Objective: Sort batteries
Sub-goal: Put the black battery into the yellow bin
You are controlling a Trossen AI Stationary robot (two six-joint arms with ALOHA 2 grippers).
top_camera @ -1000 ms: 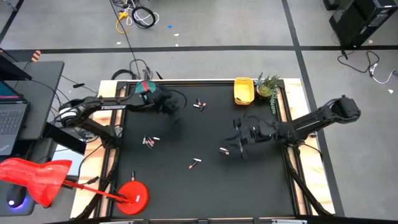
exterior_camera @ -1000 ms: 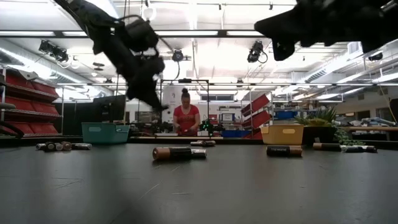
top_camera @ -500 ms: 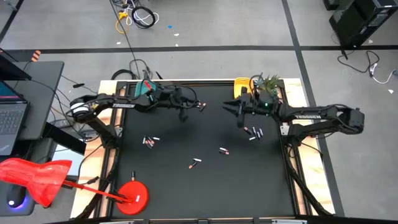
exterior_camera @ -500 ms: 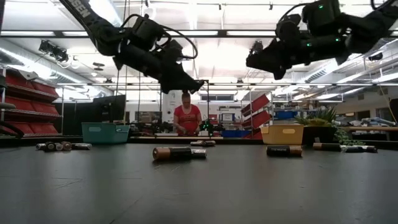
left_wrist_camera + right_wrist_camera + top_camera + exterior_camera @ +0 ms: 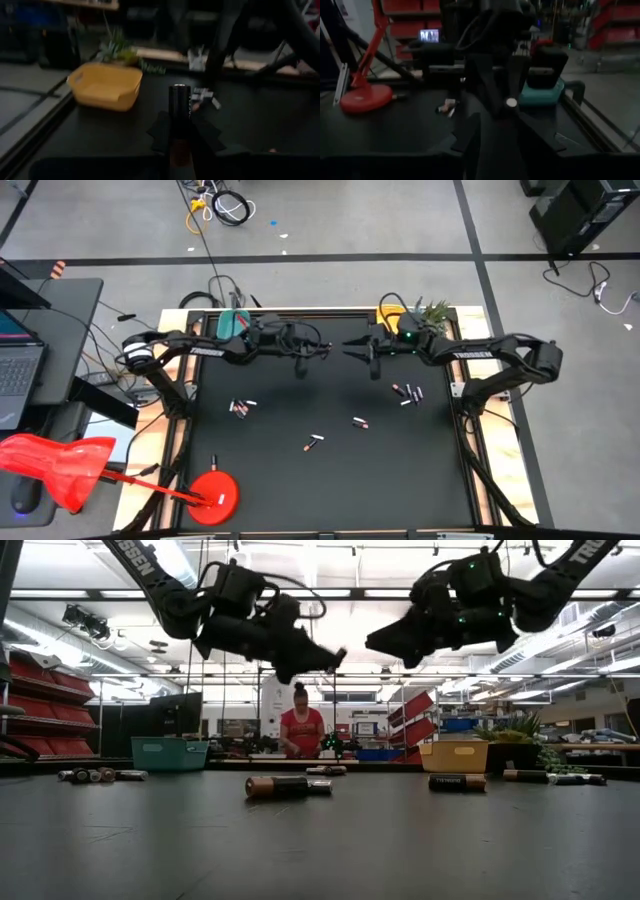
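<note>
My left gripper (image 5: 322,351) hangs high over the far middle of the table, shut on a dark battery (image 5: 179,107) that sticks out ahead of its fingers. My right gripper (image 5: 352,348) faces it from the right at the same height, open, a short gap away in the low view (image 5: 372,640). In the right wrist view the battery's round end (image 5: 511,103) shows just ahead of the gap between the right fingers. Loose batteries lie on the black mat (image 5: 240,407) (image 5: 314,442) (image 5: 360,421) (image 5: 407,392). A teal tray (image 5: 232,323) and a yellow tray (image 5: 390,321) stand at the far edge. My left gripper pinches the battery by its rear part (image 5: 179,146) between its two fingers (image 5: 159,132). The battery lies along the fingers and its free end (image 5: 179,93) juts out beyond them, toward the right gripper. It is held about level, lifted well clear of the table.
A small plant (image 5: 431,314) stands beside the yellow tray. A red lamp base (image 5: 213,491) sits at the near left corner. In the low view a person (image 5: 299,730) stands at a bench in the room beyond the table, and batteries (image 5: 287,785) (image 5: 457,781) lie across the mat.
My right gripper has gone from high above the mat near the middle right toward the far edge, then swung left toward my left gripper. My left gripper has carried the battery rightward along the far edge and tipped up to about level, so both tips now nearly meet.
</note>
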